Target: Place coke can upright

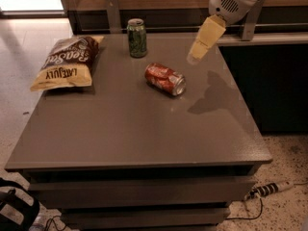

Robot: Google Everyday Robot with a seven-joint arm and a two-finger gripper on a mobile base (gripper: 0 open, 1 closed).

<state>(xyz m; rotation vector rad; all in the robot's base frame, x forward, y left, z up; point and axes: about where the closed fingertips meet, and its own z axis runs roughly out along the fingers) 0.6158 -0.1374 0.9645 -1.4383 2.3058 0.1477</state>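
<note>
In the camera view, the small red aluminium coke can [165,79] lies on its side near the middle of the flat grey table [134,134]. Its long axis runs back-left to front-right, silver end facing front-right. The pale yellow gripper [196,54] hangs behind and right of it, apart; it is fully open

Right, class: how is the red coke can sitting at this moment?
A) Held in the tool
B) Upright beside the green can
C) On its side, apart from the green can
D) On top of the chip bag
C: the coke can lies on its side on the table, apart from the upright green can; the tool hangs above the table, clear of the coke can.
</note>
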